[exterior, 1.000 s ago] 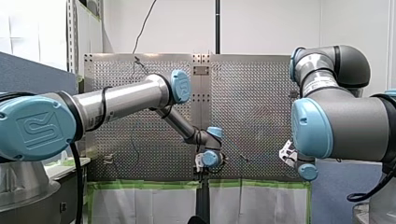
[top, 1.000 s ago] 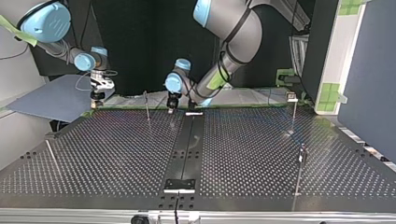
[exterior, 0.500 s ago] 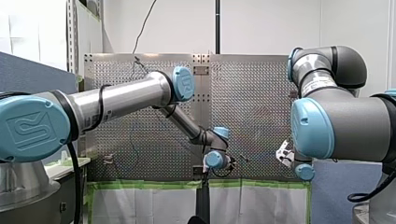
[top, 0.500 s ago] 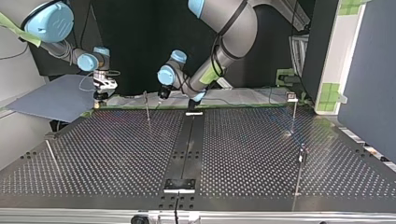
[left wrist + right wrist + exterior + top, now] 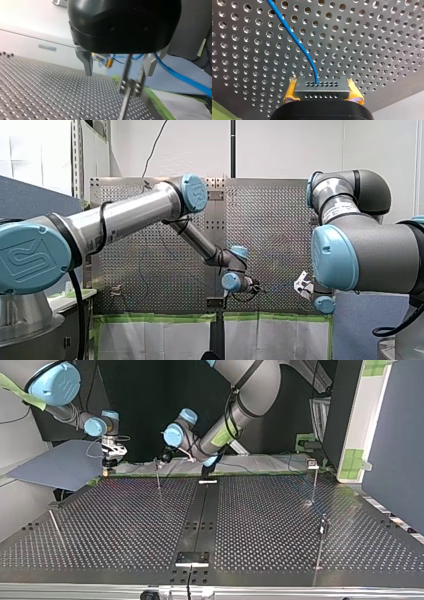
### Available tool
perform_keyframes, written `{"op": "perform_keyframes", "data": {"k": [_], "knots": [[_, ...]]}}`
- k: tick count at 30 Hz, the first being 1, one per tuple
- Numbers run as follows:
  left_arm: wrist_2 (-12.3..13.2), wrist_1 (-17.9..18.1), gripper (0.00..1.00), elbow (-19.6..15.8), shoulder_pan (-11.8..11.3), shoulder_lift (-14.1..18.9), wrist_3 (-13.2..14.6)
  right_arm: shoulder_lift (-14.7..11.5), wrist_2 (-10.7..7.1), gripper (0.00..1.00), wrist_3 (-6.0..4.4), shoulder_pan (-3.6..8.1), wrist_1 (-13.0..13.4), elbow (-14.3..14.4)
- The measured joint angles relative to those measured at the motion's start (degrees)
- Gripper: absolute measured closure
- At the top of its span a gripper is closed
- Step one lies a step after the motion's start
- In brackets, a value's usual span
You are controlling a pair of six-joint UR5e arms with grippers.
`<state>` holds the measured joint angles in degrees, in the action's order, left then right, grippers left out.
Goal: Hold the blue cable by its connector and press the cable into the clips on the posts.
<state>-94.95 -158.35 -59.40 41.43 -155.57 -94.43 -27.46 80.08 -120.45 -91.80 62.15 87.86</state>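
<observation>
In the top view the near edge of the perforated worktop point(image 5: 125, 525) carries a small black plate point(image 5: 191, 558), and from it a dark strip point(image 5: 202, 510) runs to the far edge. At this view's right a thin post point(image 5: 320, 532) stands near, and a second post point(image 5: 314, 477) stands farther behind it. A third post point(image 5: 158, 476) stands close to the far edge, left of the strip. My left arm point(image 5: 240, 390), which enters at this view's right, reaches across the strip to this post.

In the left wrist view the left jaws are wide open: the two metal fingers point(image 5: 87, 65) stand apart with the clip point(image 5: 130, 86) of the post between them, and they hold nothing. The blue cable point(image 5: 182, 78) passes just behind the post; I cannot tell whether it touches the clip.

Farther left, at the far corner, the right jaws are closed on the connector point(image 5: 322, 87). The yellow pads point(image 5: 289, 93) press on both its sides, and the cable leaves it over the holes of the worktop.

Green tape point(image 5: 260, 473) lines the far edge. Beyond it are a grey-blue sheet point(image 5: 50, 462) at the left, a dark space in the middle, and at the right a white panel point(image 5: 350, 415) and a blue wall point(image 5: 395, 435).
</observation>
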Motion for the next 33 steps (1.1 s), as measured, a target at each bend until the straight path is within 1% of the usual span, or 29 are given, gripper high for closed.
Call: {"op": "perform_keyframes", "data": {"k": [7, 13, 18, 25, 28, 33], "knots": [[-0.88, 0.07, 0.00, -3.10, 0.63, 2.52, -0.52, 0.03, 0.00, 1.00, -0.02, -0.20, 0.05, 0.00], [-0.91, -0.01, 0.00, -6.05, 1.21, 2.85, -0.68, 0.06, -0.01, 1.00, -0.07, -0.40, 0.09, 0.00], [-0.60, 0.01, 0.00, -8.43, 1.79, 2.87, -1.61, 0.07, 0.00, 1.00, -0.20, -0.43, 0.09, 0.00], [-0.43, 0.89, 0.00, -9.10, 2.66, 2.88, -2.38, 0.11, 0.02, 1.00, -0.27, -0.44, 0.09, 0.00], [-1.34, 2.11, 0.00, -9.11, 3.30, 2.88, -3.46, 0.12, 0.06, 1.00, -0.25, -0.44, 0.08, 0.00], [-3.64, 4.53, 0.00, -9.10, 4.40, 2.88, -5.85, 0.15, 0.15, 1.00, -0.27, -0.43, 0.02, 0.00]]}}
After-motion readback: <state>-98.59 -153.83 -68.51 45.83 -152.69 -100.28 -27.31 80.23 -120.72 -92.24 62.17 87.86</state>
